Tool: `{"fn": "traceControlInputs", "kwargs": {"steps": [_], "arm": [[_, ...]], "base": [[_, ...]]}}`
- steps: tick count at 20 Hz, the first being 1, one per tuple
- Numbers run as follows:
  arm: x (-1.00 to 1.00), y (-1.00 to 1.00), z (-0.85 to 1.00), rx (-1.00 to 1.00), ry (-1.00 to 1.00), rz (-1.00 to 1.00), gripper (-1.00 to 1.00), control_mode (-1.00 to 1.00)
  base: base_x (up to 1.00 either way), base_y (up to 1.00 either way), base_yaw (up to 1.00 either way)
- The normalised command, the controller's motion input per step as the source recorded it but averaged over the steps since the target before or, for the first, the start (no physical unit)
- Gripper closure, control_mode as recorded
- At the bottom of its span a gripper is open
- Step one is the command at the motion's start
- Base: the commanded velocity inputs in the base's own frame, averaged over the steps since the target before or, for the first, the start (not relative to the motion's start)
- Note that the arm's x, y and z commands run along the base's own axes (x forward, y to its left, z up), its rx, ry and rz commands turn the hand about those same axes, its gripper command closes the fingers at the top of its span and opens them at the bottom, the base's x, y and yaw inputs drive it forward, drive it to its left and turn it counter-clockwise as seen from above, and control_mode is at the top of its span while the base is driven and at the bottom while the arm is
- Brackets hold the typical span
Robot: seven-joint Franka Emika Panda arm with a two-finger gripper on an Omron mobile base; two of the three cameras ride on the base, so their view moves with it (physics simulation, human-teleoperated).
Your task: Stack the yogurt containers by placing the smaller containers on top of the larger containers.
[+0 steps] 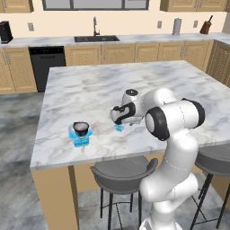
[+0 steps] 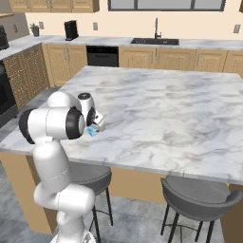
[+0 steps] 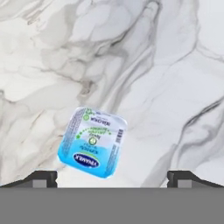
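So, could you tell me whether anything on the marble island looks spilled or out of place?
Nothing stands out: the small black round cup sits upright on the squarish translucent blue tub, and the tiny translucent blue cup stands unspilled.

The tiny blue cup is mostly hidden behind the gripper in the left base view. The squarish blue tub sits partly covered by the black cup; its label is unreadable.

The arm is glossy white, built of rounded, bulbous segments with dark grey rings at the joints (one large black disc caps the elbow). Its hand is white with dark housing.
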Motion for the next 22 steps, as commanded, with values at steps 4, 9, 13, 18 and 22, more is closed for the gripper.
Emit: {"fn": "traceControlInputs", "kwargs": {"steps": [4,9,13,18,22], "arm": [[0.19,0.00,-0.02,-0.02,0.00,0.00,-1.00,-1.00],[0.16,0.00,-0.01,-0.01,0.00,0.00,-1.00,-1.00],[0.06,0.00,-0.09,0.00,0.00,0.00,-1.00,-1.00],[0.07,0.00,-0.07,-0.02,0.00,0.00,-1.00,-1.00],[0.11,0.03,-0.01,-0.03,0.02,-0.05,-1.00,-1.00]], "base": [[0.00,0.00,0.00],[0.00,0.00,0.00],[0.00,0.00,0.00],[0.00,0.00,0.00],[0.00,0.00,0.00]]}}
